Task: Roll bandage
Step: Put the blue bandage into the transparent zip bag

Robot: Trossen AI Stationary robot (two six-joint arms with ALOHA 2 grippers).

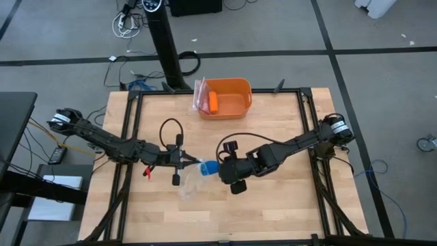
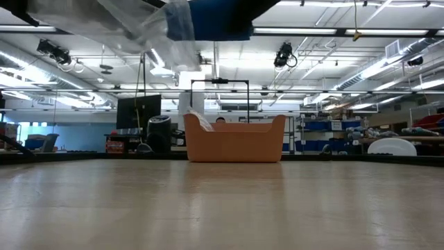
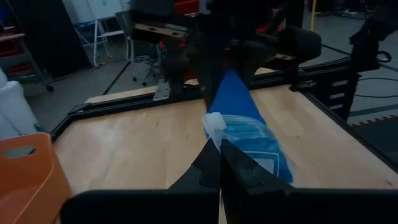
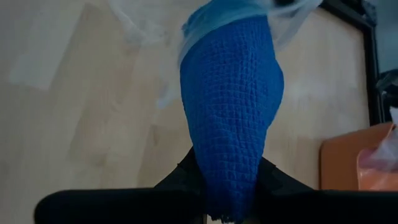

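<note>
The bright blue bandage (image 1: 210, 168) hangs in the air above the middle of the table, between my two grippers. Its one end sticks into a crinkly clear plastic bag (image 1: 187, 183), which droops below it; in the low view, bag (image 2: 149, 24) and bandage (image 2: 218, 17) are well clear of the tabletop. My left gripper (image 1: 196, 162) comes from the table's left and is shut on the bag. My right gripper (image 1: 222, 169) comes from the right and is shut on the bandage's other end. My left gripper pinches the clear bag's crumpled edge (image 3: 215, 123) between its two shut fingers, coming nearly level from the table's left. The bag is lifted clear, with the bandage's end (image 3: 252, 134) inside it beside the fingers. My right gripper pinches the bandage's bare end (image 4: 229, 177) between its two fingers, slanting down from the table's right. The fingers lie along the bandage, which reaches away from them into the bag (image 4: 205, 15). It is lifted clear of the table.
An orange bin (image 1: 235, 87) stands at the table's far edge, with a small orange cylinder (image 1: 214, 101) in it and another clear bag (image 1: 199, 94) at its left rim. Bare wood lies all around the grippers, inside the black frame rails (image 1: 130, 137).
</note>
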